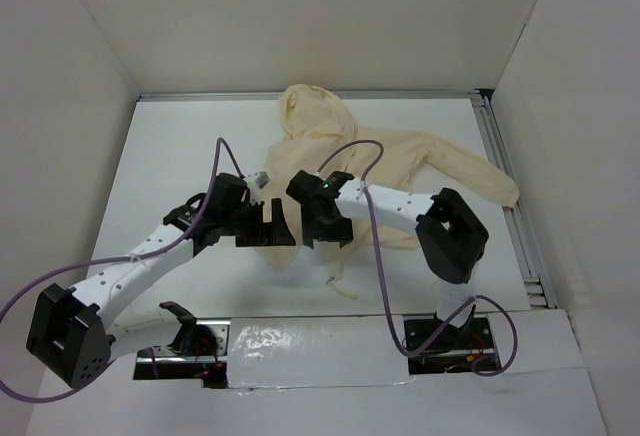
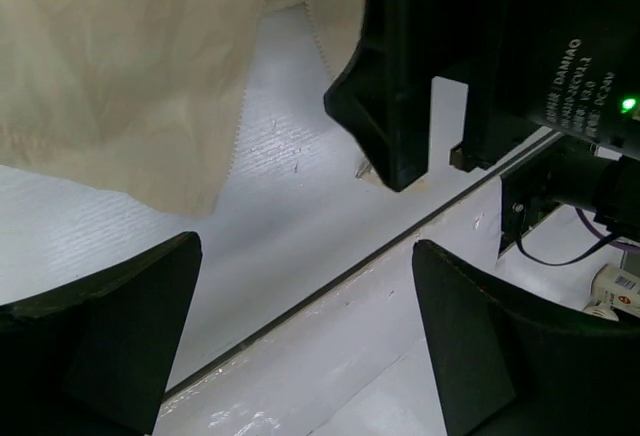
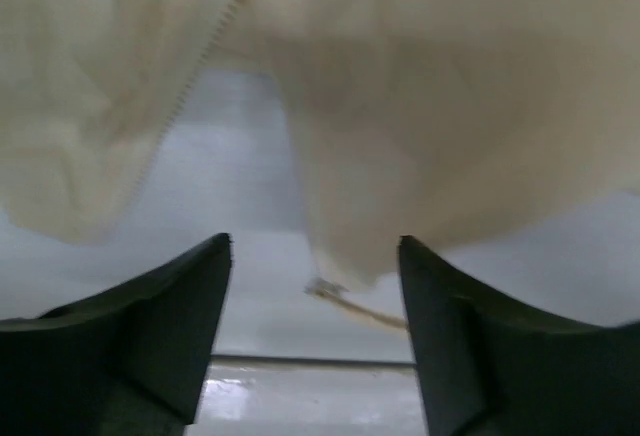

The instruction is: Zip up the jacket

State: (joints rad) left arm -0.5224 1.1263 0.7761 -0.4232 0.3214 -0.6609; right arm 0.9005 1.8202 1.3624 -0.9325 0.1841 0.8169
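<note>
The cream-yellow jacket [image 1: 400, 161] lies on the white table, hood toward the back wall and one sleeve stretched out to the right. Both grippers hover side by side over its near hem. My left gripper [image 1: 268, 224] is open, with only bare table between its fingers [image 2: 305, 286]; the jacket's edge [image 2: 120, 76] lies to its upper left. My right gripper [image 1: 325, 224] is open too. In the right wrist view a lower corner of the jacket [image 3: 360, 226] hangs between the fingertips of the right gripper [image 3: 315, 256], gaps on both sides, with a thin cord [image 3: 350, 301] trailing from it. Zipper teeth [image 3: 215, 36] run along the left panel.
White walls close in the table at the back and on both sides. A metal rail [image 1: 510, 206] runs along the right edge. A seam with shiny tape [image 1: 320, 341] crosses the near edge between the arm bases. Purple cables [image 1: 215, 171] loop above both arms.
</note>
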